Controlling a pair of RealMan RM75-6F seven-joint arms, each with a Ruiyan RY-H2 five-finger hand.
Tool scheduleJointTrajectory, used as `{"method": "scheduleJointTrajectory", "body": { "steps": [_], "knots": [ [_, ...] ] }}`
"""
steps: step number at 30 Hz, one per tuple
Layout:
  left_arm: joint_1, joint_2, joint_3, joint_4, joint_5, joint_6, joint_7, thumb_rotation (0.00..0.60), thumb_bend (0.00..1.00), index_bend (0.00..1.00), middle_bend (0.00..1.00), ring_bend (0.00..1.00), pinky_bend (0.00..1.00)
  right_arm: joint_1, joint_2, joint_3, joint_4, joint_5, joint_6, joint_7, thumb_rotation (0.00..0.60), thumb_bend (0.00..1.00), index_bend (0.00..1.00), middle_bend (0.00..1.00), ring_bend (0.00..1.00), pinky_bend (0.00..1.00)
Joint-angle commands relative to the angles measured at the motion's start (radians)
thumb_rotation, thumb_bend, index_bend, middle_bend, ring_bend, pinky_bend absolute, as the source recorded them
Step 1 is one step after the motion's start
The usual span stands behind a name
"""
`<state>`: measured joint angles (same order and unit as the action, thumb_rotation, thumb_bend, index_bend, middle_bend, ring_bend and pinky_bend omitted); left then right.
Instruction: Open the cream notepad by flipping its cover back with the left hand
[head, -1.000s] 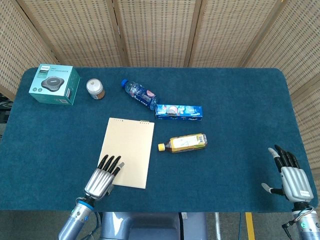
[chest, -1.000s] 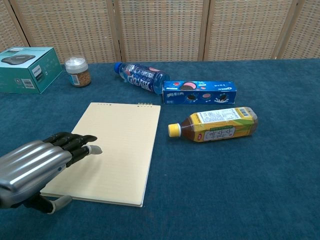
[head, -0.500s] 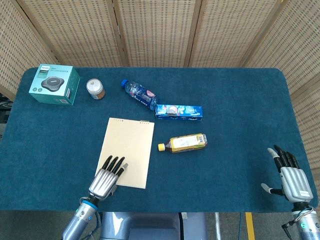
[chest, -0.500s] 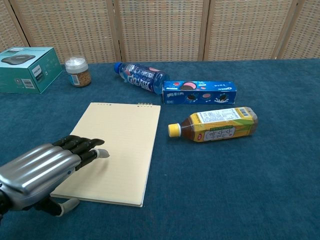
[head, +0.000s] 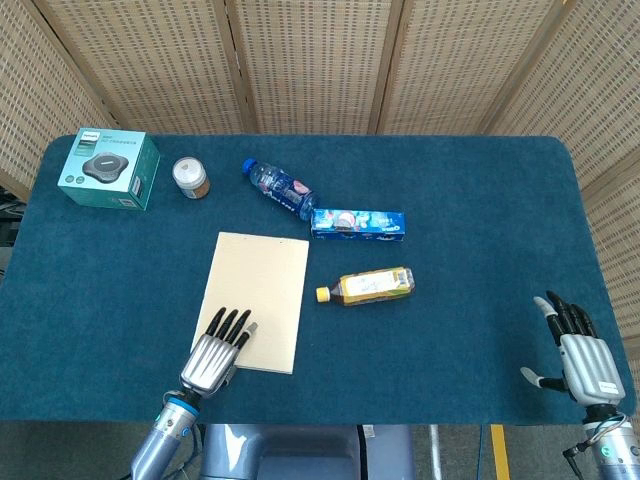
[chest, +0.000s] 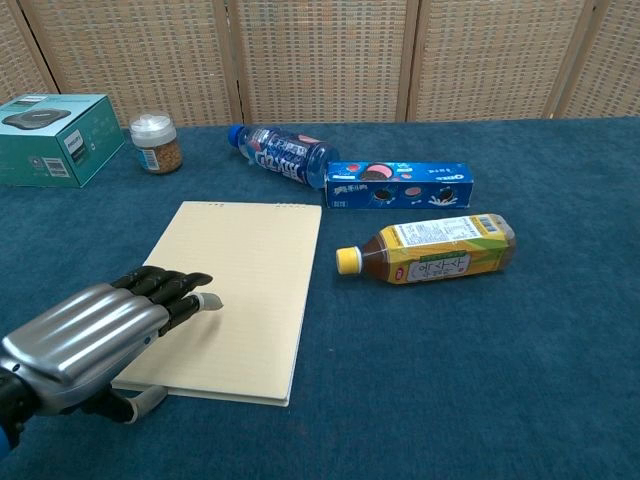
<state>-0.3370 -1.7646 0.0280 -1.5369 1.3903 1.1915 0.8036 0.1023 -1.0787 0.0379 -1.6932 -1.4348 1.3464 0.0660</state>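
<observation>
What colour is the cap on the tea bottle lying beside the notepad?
Yellow. The tea bottle's cap shows best in the chest view, pointing toward the notepad.

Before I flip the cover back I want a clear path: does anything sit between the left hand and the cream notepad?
Nothing visible does. The left hand already lies over the near left part of the cream notepad, cover still flat.

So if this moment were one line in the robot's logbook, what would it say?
left hand: fingers lie on near corner of cream notepad | notepad: flat, closed | right hand: open, holds nothing, right table edge | step: cover not yet flipped
</observation>
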Motion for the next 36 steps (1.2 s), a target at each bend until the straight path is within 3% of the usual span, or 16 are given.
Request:
{"method": "scheduleJointTrajectory", "body": {
  "steps": [1,17,36],
  "knots": [
    [-0.002,-0.01,-0.001,0.014,0.002,0.004,0.004,0.6,0.37,0.0,0.0,0.0,0.0,0.0,0.0,0.0,0.0,0.0,0.0,0.001,0.6,0.05,0.02,0.0,0.0,0.0],
    [-0.017,-0.061,-0.004,0.104,0.044,0.025,-0.008,0.6,0.44,0.0,0.0,0.0,0.0,0.001,0.003,-0.002,-0.003,0.0,-0.005,0.017,0.6,0.05,0.02,0.0,0.0,0.0],
    [-0.039,-0.095,-0.045,0.17,0.056,0.045,-0.02,0.6,0.5,0.0,0.0,0.0,0.0,0.002,0.007,-0.003,-0.006,0.003,-0.013,0.035,0.6,0.05,0.02,0.0,0.0,0.0]
  ]
}}
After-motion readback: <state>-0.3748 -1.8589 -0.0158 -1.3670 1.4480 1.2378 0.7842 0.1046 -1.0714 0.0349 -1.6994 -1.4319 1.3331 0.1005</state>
